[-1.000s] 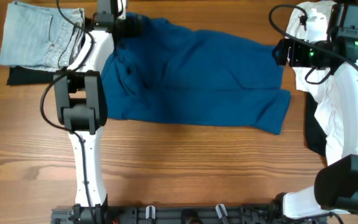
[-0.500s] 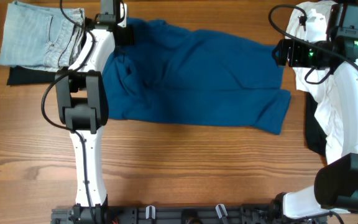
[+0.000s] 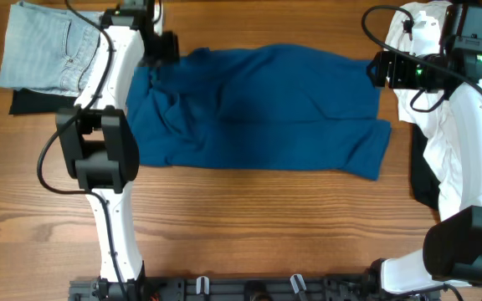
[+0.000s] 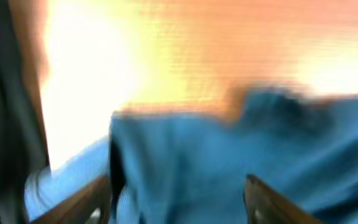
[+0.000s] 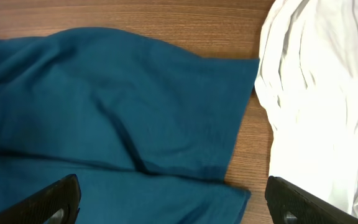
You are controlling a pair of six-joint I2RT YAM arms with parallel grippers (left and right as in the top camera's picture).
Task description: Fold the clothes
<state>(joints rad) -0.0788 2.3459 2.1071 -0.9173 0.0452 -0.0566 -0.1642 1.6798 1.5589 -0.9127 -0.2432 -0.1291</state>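
A blue garment (image 3: 258,109) lies spread across the middle of the table, rumpled at its left end. My left gripper (image 3: 162,48) is at its upper left corner. The left wrist view is blurred, but its fingers (image 4: 179,205) stand apart with the blue cloth (image 4: 229,155) below them. My right gripper (image 3: 376,70) hovers over the garment's upper right edge. It is open (image 5: 179,205) above the blue cloth (image 5: 104,112), next to a white garment (image 5: 316,99).
Folded light-blue jeans (image 3: 53,48) lie at the far left on a dark garment (image 3: 25,103). A pile of white clothes (image 3: 442,125) on a black piece (image 3: 425,188) lies at the right edge. Bare wood (image 3: 249,226) runs along the front.
My left gripper has moved left and toward the front. The garment's upper left corner has come down with it and now lies bunched. The right arm has not moved.
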